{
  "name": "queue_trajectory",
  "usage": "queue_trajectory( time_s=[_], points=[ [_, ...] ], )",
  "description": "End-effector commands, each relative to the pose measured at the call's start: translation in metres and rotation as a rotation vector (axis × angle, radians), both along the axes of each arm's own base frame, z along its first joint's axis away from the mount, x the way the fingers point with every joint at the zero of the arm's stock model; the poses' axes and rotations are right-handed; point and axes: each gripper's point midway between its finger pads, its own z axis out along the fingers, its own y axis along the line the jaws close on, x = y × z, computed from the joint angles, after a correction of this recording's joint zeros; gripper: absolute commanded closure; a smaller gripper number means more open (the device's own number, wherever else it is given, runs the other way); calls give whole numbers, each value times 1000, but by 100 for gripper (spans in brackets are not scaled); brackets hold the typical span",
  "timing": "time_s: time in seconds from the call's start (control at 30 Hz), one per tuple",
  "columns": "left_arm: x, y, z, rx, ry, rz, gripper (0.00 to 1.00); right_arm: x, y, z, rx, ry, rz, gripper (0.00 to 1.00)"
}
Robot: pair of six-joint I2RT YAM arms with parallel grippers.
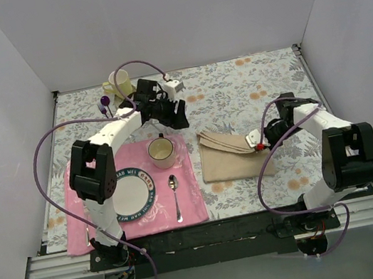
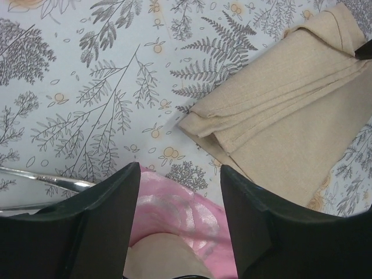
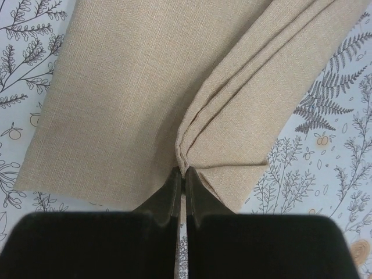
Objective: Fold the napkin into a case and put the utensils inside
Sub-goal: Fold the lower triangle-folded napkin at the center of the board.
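The beige-tan napkin (image 1: 230,159) lies partly folded on the tablecloth right of the placemat, with a pleated band running diagonally across it. It also shows in the left wrist view (image 2: 290,110). My right gripper (image 1: 255,145) is shut on the end of the pleated fold (image 3: 192,145), with the jaws pinched together at the napkin's right edge (image 3: 184,173). My left gripper (image 1: 170,113) is open and empty, hovering over the placemat's far right corner (image 2: 180,174). A thin silver utensil handle (image 2: 52,180) lies at the left of the left wrist view; I cannot tell which utensil it is.
A pink placemat (image 1: 194,203) holds a plate (image 1: 130,194), a beige cup (image 1: 162,151) and a long silver spoon (image 1: 175,198). A yellow mug (image 1: 119,85) and a purple-handled fork (image 1: 104,105) stand at the back left. White walls enclose the grey floral tablecloth (image 1: 249,85).
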Motion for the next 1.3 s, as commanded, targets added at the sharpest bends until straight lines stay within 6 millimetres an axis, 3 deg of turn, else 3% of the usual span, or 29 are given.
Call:
queue_trajectory(
  time_s=[0.0,0.13,0.33,0.63,1.1,1.27],
  points=[
    [-14,-21,35,-9,-174,-131,44,6,5,18,55,-157,126,99],
    [-19,-37,29,11,-263,-229,36,5,4,20,60,-138,139,99],
    [-30,-65,18,32,-416,-432,33,6,-3,20,61,-135,125,99],
    [-35,-68,-20,88,-502,-621,31,6,-2,20,64,-139,137,99],
    [-33,-81,-39,96,-566,-732,36,8,-5,19,66,-128,130,99],
    [-35,-86,-43,94,-574,-761,43,8,-5,19,68,-125,130,99]
  ],
)
